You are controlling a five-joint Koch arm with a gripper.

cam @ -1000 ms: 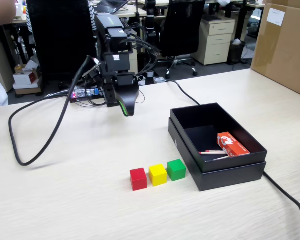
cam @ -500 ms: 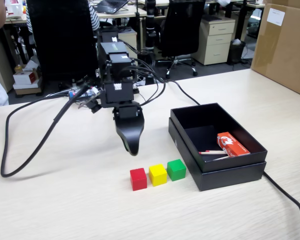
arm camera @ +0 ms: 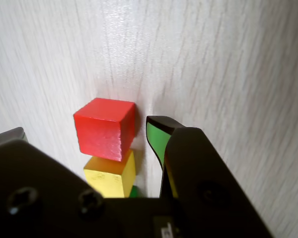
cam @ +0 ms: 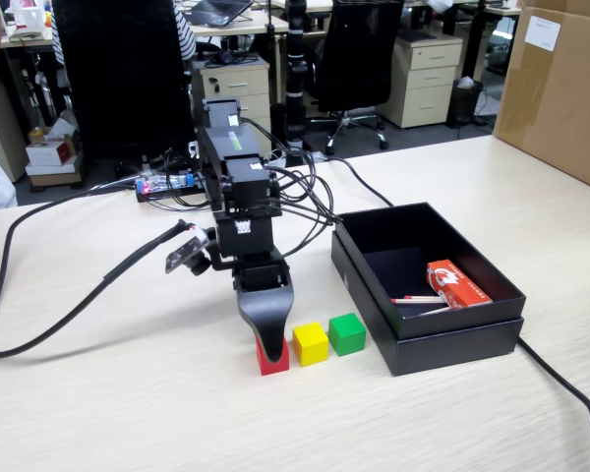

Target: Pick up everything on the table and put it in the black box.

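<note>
since the earlier frames the arm has swung forward and down from the back of the pale beige wood-grain surface (cam: 128, 413), and its black end effector (cam: 266, 346) has come to the row of cubes, where it now covers part of the small solid red cube (cam: 272, 361) in the fixed view.

in the wrist view the red cube (arm camera: 105, 128) sits just beside the end effector's (arm camera: 84, 130) green-faced fingertip (arm camera: 156, 136), which stands on the cube's right side with a thin gap showing. the other jaw appears only as a grey edge at the left border, well clear of the cube, so the jaws are spread with the red cube between them and nothing pinched.

the three cubes rest on the surface in a row with small gaps between them. in the fixed view the small solid yellow cube (cam: 311, 343) is in the middle and the small solid green cube (cam: 347, 333) lies nearest the shallow rectangular matte black box (cam: 442, 339), close to its front left corner but apart from it. in the wrist view the yellow cube (arm camera: 111, 174) lies directly below the red one and only a sliver of the green cube (arm camera: 132, 191) shows.

inside the box lie a flat orange-red packet (cam: 456, 283) and some thin sticks (cam: 419, 301). a thick black cable (cam: 69, 317) loops across the surface on the left, and a big brown cardboard box (cam: 556, 84) stands at the far right.
</note>
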